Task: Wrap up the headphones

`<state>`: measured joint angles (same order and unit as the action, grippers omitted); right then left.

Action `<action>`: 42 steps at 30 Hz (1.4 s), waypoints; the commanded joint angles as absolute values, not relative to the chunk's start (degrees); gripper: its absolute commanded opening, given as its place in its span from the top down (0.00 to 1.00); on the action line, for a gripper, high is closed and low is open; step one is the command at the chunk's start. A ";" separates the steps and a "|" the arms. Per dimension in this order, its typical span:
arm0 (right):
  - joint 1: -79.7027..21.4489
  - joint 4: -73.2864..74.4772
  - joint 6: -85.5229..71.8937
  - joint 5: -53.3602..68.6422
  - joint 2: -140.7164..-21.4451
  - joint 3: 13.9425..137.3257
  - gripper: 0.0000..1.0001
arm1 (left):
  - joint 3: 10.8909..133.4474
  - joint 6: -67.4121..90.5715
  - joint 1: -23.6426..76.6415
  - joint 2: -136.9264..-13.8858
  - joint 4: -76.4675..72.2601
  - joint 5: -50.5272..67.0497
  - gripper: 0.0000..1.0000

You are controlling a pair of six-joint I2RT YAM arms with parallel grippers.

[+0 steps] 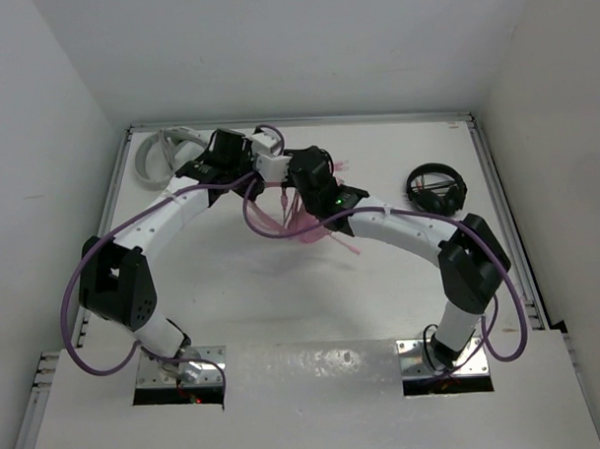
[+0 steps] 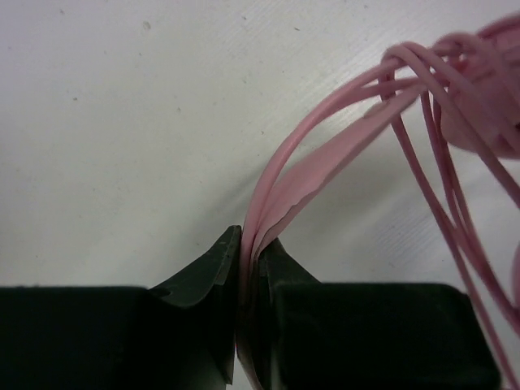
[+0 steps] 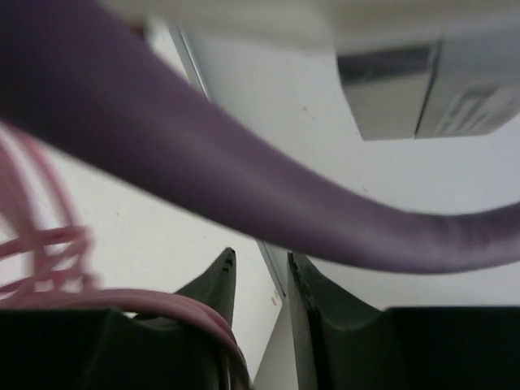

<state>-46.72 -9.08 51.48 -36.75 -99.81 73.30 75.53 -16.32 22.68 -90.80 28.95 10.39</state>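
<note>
I see the left gripper (image 2: 248, 260) clamped on pink cable strands of the headphones (image 1: 305, 219), which hang mid-table between both arms. The right gripper (image 3: 262, 280) has jaws slightly apart, cable (image 3: 175, 309) beside them.

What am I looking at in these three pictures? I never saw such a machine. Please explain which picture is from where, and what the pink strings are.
This is a robot with two white arms fixed at the near edge of a white table. The wide picture comes from a camera above and behind the arms. The other two come from small cameras on the wrists, so each shows its own black fingers from close up.

The pink strings are the thin cable of pink headphones, mostly hidden under the arms. The left gripper is shut on several strands of that cable. The right gripper has cable lying over one finger; whether it grips is unclear. The thick purple hose is the robot's own wiring.

Also on the table: grey-white headphones and black headphones.
</note>
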 commanded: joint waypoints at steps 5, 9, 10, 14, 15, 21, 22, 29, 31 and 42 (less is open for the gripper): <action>-37.89 -3.52 44.57 -36.75 -100.72 70.84 0.62 | 79.01 -16.79 24.96 -85.78 34.80 17.84 1.00; -36.48 -3.08 41.93 -34.90 -100.02 67.69 0.68 | 79.89 -16.87 24.87 -85.69 35.59 16.62 1.00; -36.21 -3.69 41.49 -34.46 -99.67 66.98 0.69 | 80.68 -16.96 24.96 -85.95 36.38 16.44 1.00; -35.69 -4.39 40.87 -33.92 -99.84 64.60 0.71 | 83.23 -17.58 24.96 -87.10 38.84 14.51 1.00; -35.42 -4.74 39.91 -34.19 -100.02 64.51 0.71 | 83.84 -18.01 24.96 -87.62 39.37 13.72 1.00; -31.29 -5.35 21.04 -28.22 -93.28 61.02 0.62 | 86.39 -19.07 24.96 -88.07 40.17 10.30 1.00; -30.51 -7.01 15.18 -27.34 -91.51 59.87 0.60 | 86.66 -19.42 25.05 -88.24 39.64 9.24 1.00; -30.15 -6.69 -1.47 -19.08 -79.81 54.58 0.38 | 87.54 -21.01 25.40 -88.77 35.07 4.12 1.00; -30.06 -2.93 -2.80 -18.11 -78.50 56.07 0.35 | 86.23 -19.61 25.31 -88.86 33.76 7.11 1.00; -29.53 -0.62 -6.50 -25.31 -68.38 50.36 0.27 | 78.04 -8.53 16.35 -90.52 16.45 16.88 1.00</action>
